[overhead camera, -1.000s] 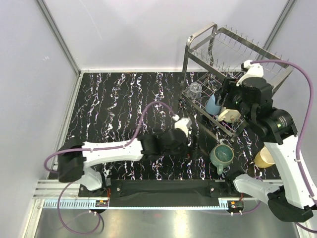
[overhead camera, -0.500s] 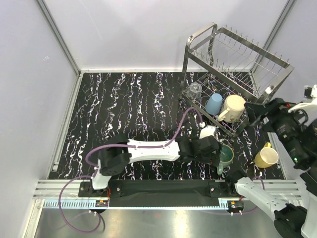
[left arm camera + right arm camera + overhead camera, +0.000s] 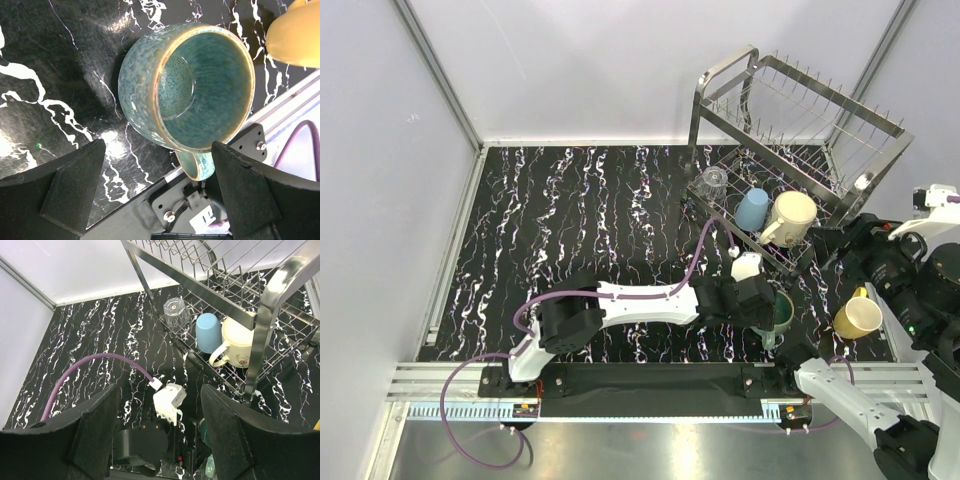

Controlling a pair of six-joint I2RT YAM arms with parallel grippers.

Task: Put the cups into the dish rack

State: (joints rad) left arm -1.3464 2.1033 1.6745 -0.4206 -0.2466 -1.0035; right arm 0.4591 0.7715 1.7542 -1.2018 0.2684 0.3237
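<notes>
Your dish rack (image 3: 720, 75) holds tumbler (image 3: 713, 183), light-blue cup (image 3: 752, 209) and cream mug (image 3: 792, 215), seemingly on its lower tier. Teal mug (image 3: 195, 85), below your spread left gripper (image 3: 160, 187), and yellow mug (image 3: 857, 318) wait on the table (image 3: 570, 200); right gripper (image 3: 165, 440) gapes empty.

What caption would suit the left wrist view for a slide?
Open left gripper over the upright teal mug on the black marbled table.

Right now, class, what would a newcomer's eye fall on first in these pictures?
The tall silver dish rack at the far right stands out, its lower tier holding a clear tumbler, a light-blue cup and a cream mug. Near the front edge, the open left gripper hovers over a teal mug, with a yellow mug to its right.
</notes>
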